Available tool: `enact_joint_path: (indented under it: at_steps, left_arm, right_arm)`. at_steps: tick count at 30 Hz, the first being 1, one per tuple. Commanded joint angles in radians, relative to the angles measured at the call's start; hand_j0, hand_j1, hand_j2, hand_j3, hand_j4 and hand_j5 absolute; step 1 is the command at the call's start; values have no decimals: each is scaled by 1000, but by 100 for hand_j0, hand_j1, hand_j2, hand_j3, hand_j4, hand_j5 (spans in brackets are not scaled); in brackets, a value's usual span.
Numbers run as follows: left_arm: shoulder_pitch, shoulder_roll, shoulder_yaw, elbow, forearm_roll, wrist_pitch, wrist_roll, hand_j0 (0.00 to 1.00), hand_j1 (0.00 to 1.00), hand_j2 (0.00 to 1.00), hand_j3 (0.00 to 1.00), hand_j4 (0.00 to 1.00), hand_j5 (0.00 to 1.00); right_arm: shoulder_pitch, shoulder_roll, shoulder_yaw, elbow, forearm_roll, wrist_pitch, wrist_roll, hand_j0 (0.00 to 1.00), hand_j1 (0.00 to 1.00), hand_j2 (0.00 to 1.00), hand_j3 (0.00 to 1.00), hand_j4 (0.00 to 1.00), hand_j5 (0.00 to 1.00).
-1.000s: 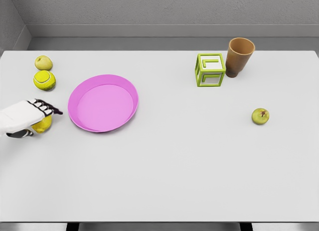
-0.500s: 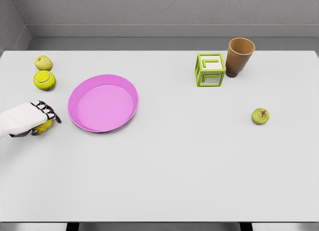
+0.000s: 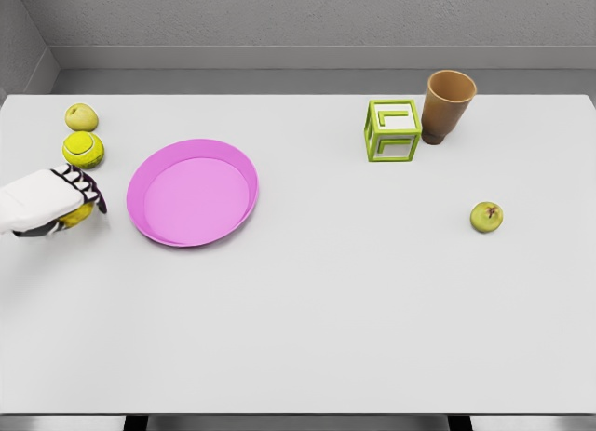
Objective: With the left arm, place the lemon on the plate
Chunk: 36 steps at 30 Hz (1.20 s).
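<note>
My left hand [image 3: 58, 200] comes in from the left edge, its white back turned up and its dark fingers curled over the yellow lemon [image 3: 76, 215]. Only a small lower-right patch of the lemon shows beneath the hand. The hand and lemon hang a little above the white table, left of the pink plate [image 3: 193, 192]. The plate holds nothing. My right arm is out of view.
A tennis ball [image 3: 83, 150] and a small yellow-green fruit [image 3: 81, 117] lie just behind the hand. At the back right stand a green frame cube [image 3: 392, 130] and a brown cup [image 3: 448, 106]. Another small apple-like fruit [image 3: 486, 217] lies at the right.
The left hand has closed on the lemon and risen with it, moving up in the picture toward the tennis ball. Nothing else has moved.
</note>
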Motion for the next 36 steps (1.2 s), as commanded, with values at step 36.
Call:
enact_joint_path:
  at_steps: [36]
  left_arm:
    - [-118,-330,-33,-30,46,2,-39,100,100,100,100,100,100]
  right_arm:
    - [0,0,0,1,0,0,0,100,100,100,100,100,100]
